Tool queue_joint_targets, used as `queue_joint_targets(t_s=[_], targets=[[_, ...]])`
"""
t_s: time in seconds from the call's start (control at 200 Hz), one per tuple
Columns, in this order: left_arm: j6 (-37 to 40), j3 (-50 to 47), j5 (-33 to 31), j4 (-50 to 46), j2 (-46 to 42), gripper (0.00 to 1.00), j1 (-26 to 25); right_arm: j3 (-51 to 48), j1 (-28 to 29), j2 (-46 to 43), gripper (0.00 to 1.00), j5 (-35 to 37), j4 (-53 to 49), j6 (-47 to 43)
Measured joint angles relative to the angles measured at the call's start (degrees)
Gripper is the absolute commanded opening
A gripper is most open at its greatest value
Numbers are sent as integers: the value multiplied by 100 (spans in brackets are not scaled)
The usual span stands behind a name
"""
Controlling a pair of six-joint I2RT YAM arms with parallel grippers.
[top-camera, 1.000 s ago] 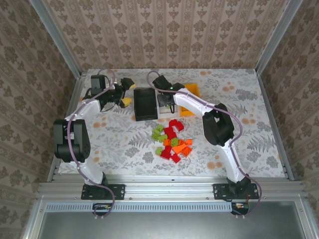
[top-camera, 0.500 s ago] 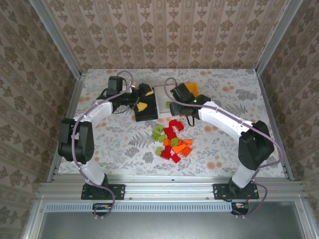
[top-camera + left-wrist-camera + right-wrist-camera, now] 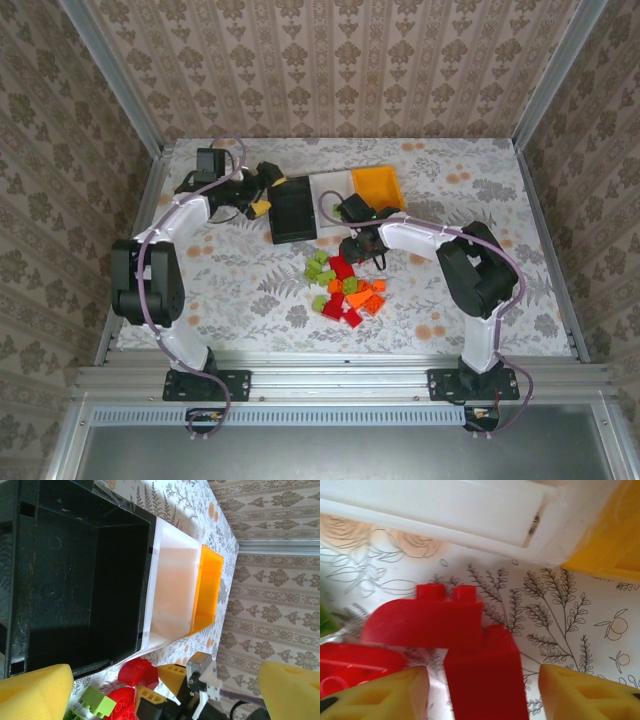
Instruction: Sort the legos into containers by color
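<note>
I've got open table (image 3: 240,285) left of the brick pile (image 3: 346,287) and more off to its right. The row of bins (image 3: 293,210) walls off the far side, and the right arm (image 3: 420,232) reaches in over the pile's far edge.

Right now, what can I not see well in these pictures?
Right wrist view: the red brick between the fingers is cut off by the bottom edge.
Top view: the brick pile is too small to count; the right gripper covers its far edge.
Left wrist view: the floor of the orange bin is hidden by its own wall.
</note>
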Motion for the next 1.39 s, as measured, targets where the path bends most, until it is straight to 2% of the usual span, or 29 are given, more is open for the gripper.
queue_joint_targets(t_s=[0.215,0.325,0.465,0.55,0.605,0.735,0.875,1.0,1.08,1.165,1.285,1.395], targets=[[0,0,4,-4,0,97,-70,11,-188,109,36,26,52,-96],[0,0,4,-2,0,97,-70,-103,-188,-131,35,55,37,-35],[0,0,22,-11,0,97,-35,-179,-105,-850,34,160,-92,254],[-2,0,50,-15,0,97,103,186,168,-1029,35,192,-212,435],[0,0,61,-20,0,97,269,761,461,-802,34,238,-256,505],[94,4,-59,-127,0,96,791,2463,1106,385,34,190,66,577],[-149,-136,7,214,33,94,1117,3803,1270,1668,34,192,-4,612],[-710,-640,192,955,72,94,1137,4975,1167,2697,38,361,-439,444],[-907,-721,280,1119,181,94,1130,5189,1123,2920,47,426,-682,348],[-1032,-734,317,1272,210,94,1132,5265,1080,2933,63,428,-855,258],[-1106,-732,376,1478,208,94,1110,5219,1084,2776,66,387,-852,286],[-1119,-730,389,1478,208,93,1012,4476,1110,2085,66,323,-684,337]])
